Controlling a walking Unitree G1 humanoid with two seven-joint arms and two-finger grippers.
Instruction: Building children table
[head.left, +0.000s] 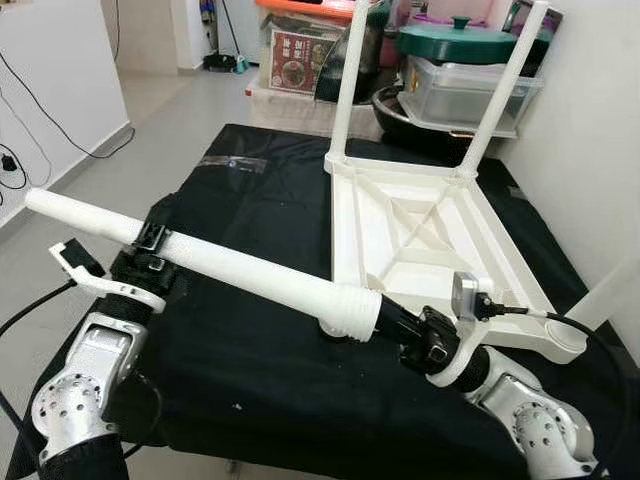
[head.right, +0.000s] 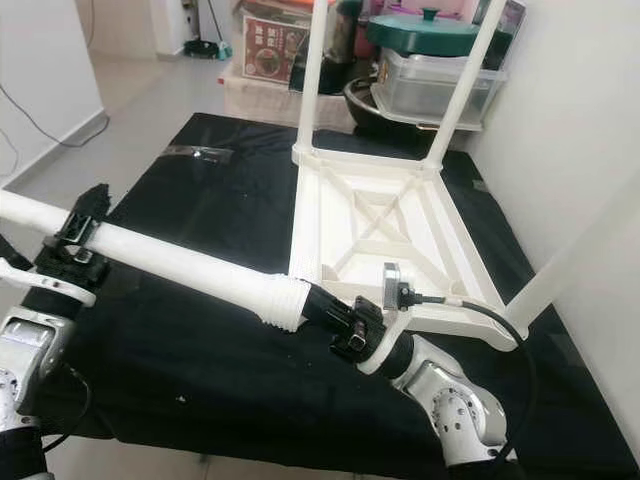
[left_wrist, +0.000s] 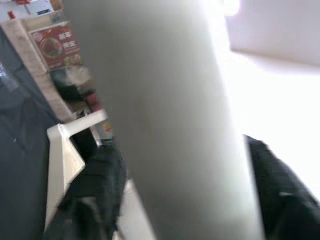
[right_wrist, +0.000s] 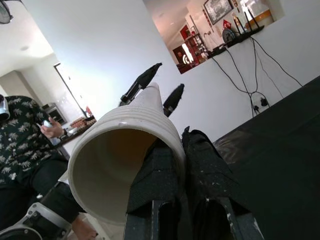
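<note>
Three legs on upturned table (head.left: 430, 225); both grippers, left (head.left: 150, 240) and right (head.left: 400, 325), clamped on loose leg (head.left: 220, 262), unfitted.

Leg: white tube leg (head.right: 170, 262) – held level betw both grippers
Left gripper (head.right: 78, 232): clamped near far end
Right gripper (head.right: 325, 312): at ribbed end
Tabletop (head.right: 380, 235): upside down on black cloth (head.right: 200, 340)
</note>
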